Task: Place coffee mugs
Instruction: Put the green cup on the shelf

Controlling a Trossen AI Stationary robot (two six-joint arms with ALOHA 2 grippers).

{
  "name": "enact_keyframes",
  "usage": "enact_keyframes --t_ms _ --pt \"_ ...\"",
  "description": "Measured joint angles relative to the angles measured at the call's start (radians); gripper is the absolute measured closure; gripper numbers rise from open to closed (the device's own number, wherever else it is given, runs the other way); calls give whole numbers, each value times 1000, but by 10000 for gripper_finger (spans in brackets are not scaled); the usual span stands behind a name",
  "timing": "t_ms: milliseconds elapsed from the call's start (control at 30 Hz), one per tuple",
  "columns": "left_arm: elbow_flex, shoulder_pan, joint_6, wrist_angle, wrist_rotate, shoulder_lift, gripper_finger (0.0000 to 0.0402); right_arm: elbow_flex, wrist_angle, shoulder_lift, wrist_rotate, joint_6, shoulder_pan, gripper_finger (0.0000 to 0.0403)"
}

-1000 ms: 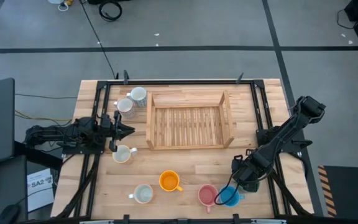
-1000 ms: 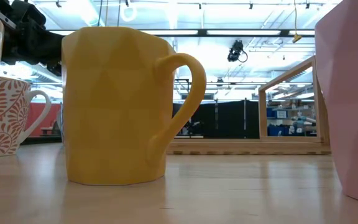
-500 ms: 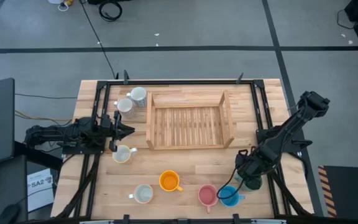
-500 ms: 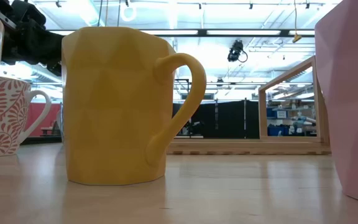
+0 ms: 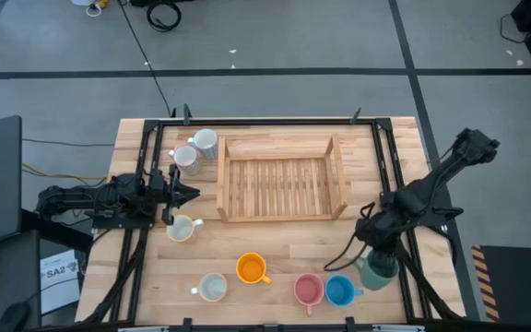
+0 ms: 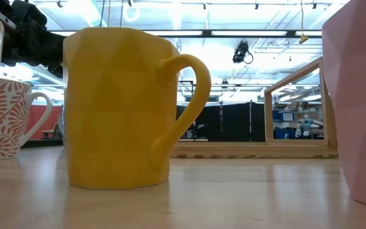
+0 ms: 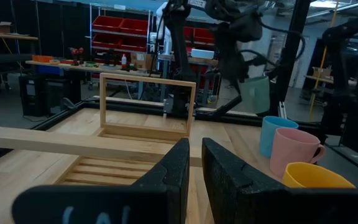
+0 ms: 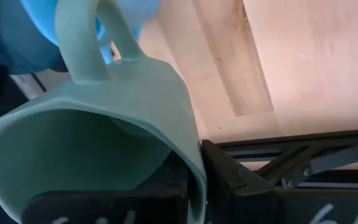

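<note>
My right gripper point(image 5: 373, 254) is shut on the dark green mug point(image 5: 376, 271) near the table's right near corner, above and to the right of the blue mug point(image 5: 339, 291). The pink mug point(image 5: 308, 290), the orange mug point(image 5: 251, 268) and a whitish-grey mug point(image 5: 212, 287) stand along the near edge. The cream mug point(image 5: 182, 228) stands just near my left gripper point(image 5: 190, 194), which is slightly open and waits left of the tray. Two whitish-grey mugs point(image 5: 194, 149) stand at the tray's far left corner. My right gripper holds the green mug by its rim wall point(image 8: 193, 163), about a quarter turn round from the handle point(image 8: 82, 43). One finger point(image 8: 166, 182) is inside the mug and one point(image 8: 229, 180) outside. The mug point(image 7: 255, 93) hangs below the gripper, lifted clear of the table and slightly tilted.
The slatted wooden tray point(image 5: 281, 177) lies at the table's middle far side, with bare wood between it and the near row of mugs. In the low view the orange mug point(image 6: 116, 108) and pink mug point(image 6: 361, 95) fill the foreground. Black frame rails point(image 5: 146, 175) run along both sides.
My right gripper has moved up and toward the table's right edge, away from the blue mug. The green mug has come up with it, lifted clear of the table beside the blue mug.
</note>
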Motion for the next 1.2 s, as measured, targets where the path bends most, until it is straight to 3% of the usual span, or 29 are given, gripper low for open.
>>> enact_keyframes --t_ms 200,367,533,867,1000,1200 --pt "0 0 0 0 0 0 351 0 15 -57 -72 1 -62 370" --pt "0 0 0 0 0 0 351 26 78 -87 -60 -2 -127 370" --pt "0 0 0 0 0 0 351 118 83 -88 45 -39 -193 370" --pt "0 0 0 0 0 0 351 292 79 -88 423 -59 -372 369" --pt "0 0 0 0 0 0 351 327 85 -87 486 -92 -475 369" --pt "0 0 0 0 0 0 351 368 96 -60 480 -224 -635 370"
